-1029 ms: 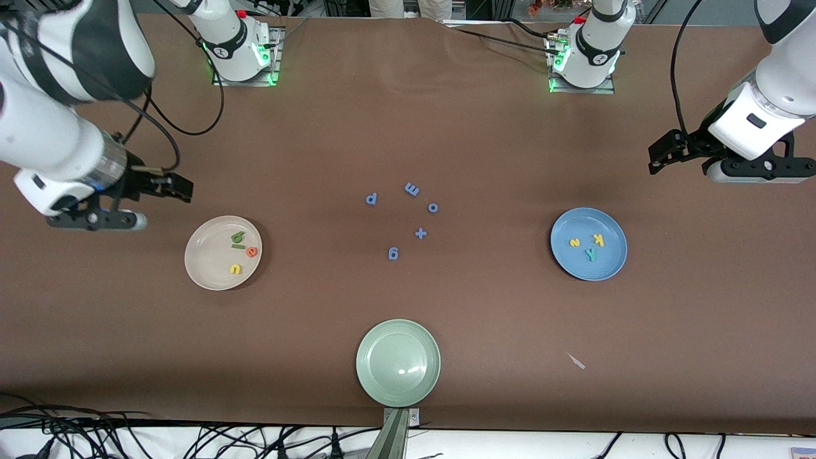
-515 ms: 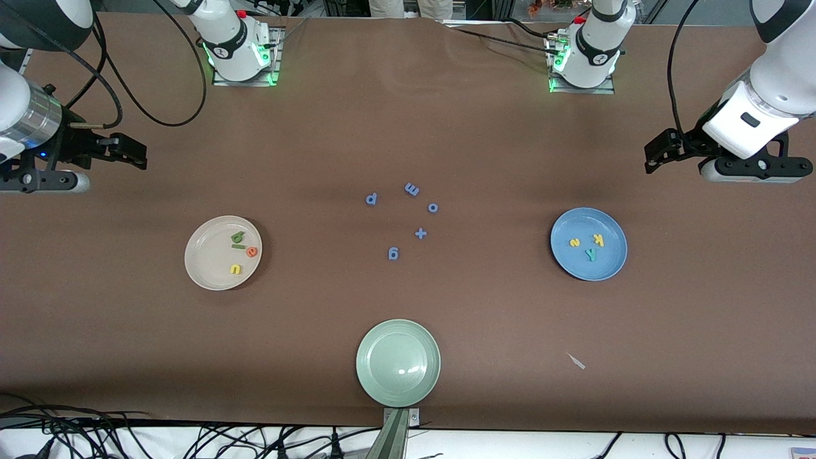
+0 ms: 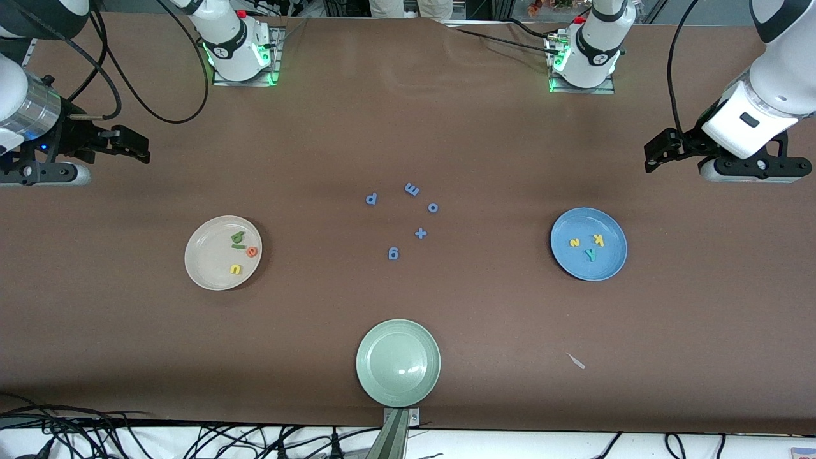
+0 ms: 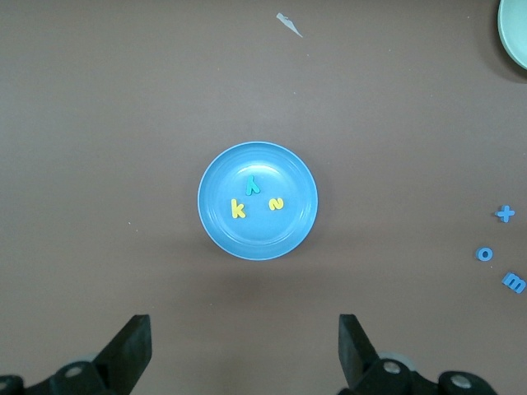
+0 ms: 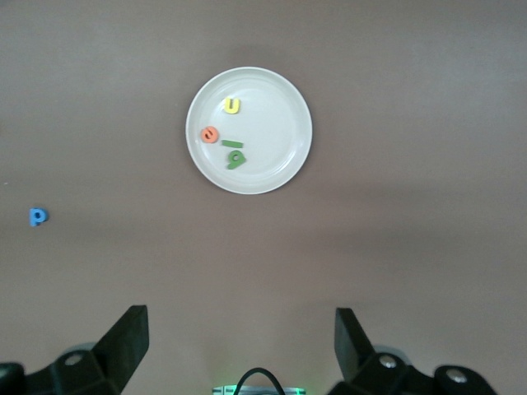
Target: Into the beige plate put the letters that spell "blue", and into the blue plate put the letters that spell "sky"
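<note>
Both words sorted into their plates; both arms wait, raised at the table's ends.

Four letters, b, l, e, u (image 3: 243,250), lie in the beige plate (image 3: 204,268); three, s, k, y (image 3: 589,246), in the blue plate (image 3: 612,264). The left gripper (image 4: 244,346) and right gripper (image 5: 240,339) gape, empty. Five blue pieces (image 3: 408,220) lie mid-table, near one green plate (image 3: 376,376). Likely risk: a needless reach nudging a plate.

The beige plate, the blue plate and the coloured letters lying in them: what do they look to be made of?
The beige plate and the blue plate look like hard moulded plastic or glazed ware, smooth with a soft sheen and a raised rim; which one cannot be told. The letters, such as the orange e and the yellow k, look like matte foam: flat, thick-cut, solid colour, no shine.
</note>
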### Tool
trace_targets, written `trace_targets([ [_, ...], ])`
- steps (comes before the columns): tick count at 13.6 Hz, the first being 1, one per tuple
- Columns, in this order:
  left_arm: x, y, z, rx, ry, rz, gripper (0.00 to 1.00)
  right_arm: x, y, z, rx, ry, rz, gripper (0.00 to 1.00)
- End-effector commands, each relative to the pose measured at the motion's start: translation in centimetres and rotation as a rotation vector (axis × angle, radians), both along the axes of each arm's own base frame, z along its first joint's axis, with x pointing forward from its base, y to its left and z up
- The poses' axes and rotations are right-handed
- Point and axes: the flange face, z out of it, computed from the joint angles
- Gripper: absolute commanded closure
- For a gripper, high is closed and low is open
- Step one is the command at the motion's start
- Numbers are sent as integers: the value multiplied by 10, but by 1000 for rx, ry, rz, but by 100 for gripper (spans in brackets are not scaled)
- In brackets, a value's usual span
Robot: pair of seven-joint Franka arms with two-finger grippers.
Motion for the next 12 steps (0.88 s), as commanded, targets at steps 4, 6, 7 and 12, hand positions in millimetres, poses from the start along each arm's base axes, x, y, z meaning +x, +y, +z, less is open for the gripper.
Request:
trace_targets([
  [4,-1,0,7,29,10,-23,0,-12,1,6,24,-9,10,0],
  [6,-1,0,6,29,15,-23,0,-13,1,5,23,0,11,0],
  [7,-1,0,6,29,15,-23,0,-13,1,5,23,5,10,0],
  [12,-1,0,6,29,15,-25,0,-12,1,6,24,-6,13,0],
])
